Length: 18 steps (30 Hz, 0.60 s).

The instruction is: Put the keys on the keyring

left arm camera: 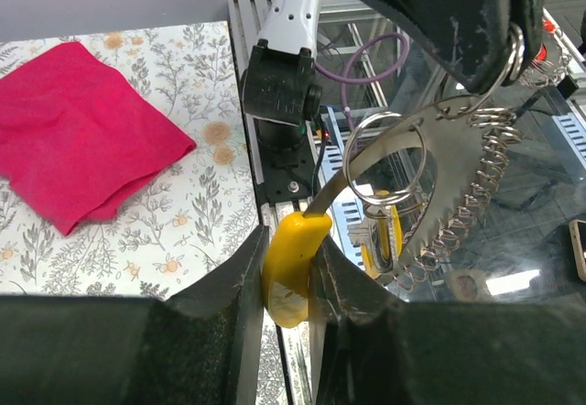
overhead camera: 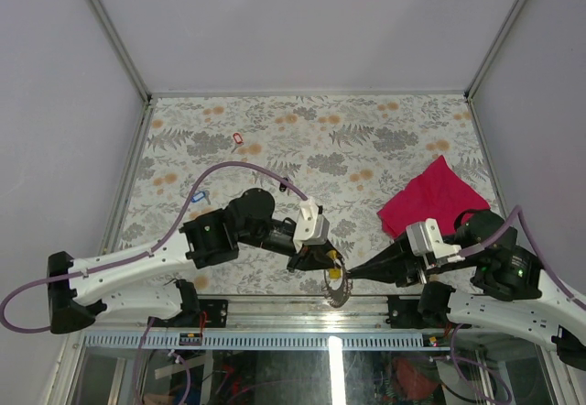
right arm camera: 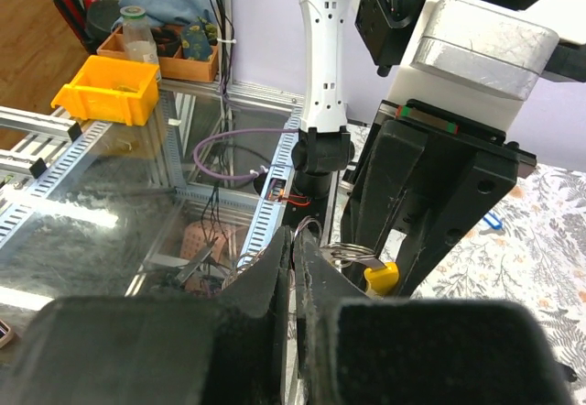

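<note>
Currently your left gripper (overhead camera: 322,260) is clamped on the plastic head of the yellow key (left arm camera: 295,245). The key's metal blade reaches up to the keyring (left arm camera: 352,151), but you cannot tell whether it has passed through the loop. Your right gripper (right arm camera: 294,251) is pinched tight on the keyring's wire and meets the left one tip to tip over the middle of the worktop's (overhead camera: 403,139) near edge. A second yellow piece (left arm camera: 385,240) hangs from the loop. The red key (overhead camera: 237,137) lies toward the far left corner. The blue key (overhead camera: 200,198) sits near the left edge and the magenta cloth (overhead camera: 432,199) near the right edge.
</note>
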Tool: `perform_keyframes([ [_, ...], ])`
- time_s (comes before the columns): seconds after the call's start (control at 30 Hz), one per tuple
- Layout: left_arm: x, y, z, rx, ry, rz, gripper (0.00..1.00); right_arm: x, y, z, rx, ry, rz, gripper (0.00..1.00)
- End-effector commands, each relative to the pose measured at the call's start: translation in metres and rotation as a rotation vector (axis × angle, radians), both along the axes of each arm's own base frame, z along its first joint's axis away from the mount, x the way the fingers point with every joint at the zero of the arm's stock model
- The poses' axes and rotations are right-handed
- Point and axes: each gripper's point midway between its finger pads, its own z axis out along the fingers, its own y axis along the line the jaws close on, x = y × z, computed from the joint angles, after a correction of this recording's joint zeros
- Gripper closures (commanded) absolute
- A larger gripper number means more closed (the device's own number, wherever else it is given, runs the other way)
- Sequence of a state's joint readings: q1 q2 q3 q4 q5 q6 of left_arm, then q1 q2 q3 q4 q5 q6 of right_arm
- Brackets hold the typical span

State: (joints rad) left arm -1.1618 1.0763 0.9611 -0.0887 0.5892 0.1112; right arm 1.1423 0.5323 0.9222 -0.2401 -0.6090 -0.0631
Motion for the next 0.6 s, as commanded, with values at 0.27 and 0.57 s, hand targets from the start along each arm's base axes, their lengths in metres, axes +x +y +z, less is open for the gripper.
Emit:
perform_keyframes([
  [0.27,0.003,-0.001,0.015,-0.037,-0.01,0.005,0.96,0.018,0.003,0.023,0.139,-0.027,-0.103,1.0],
  [0.57,0.019,0.008,0.024,-0.104,-0.024,0.135,0.73,0.024,-0.003,0.037,0.234,0.034,-0.159,1.0],
])
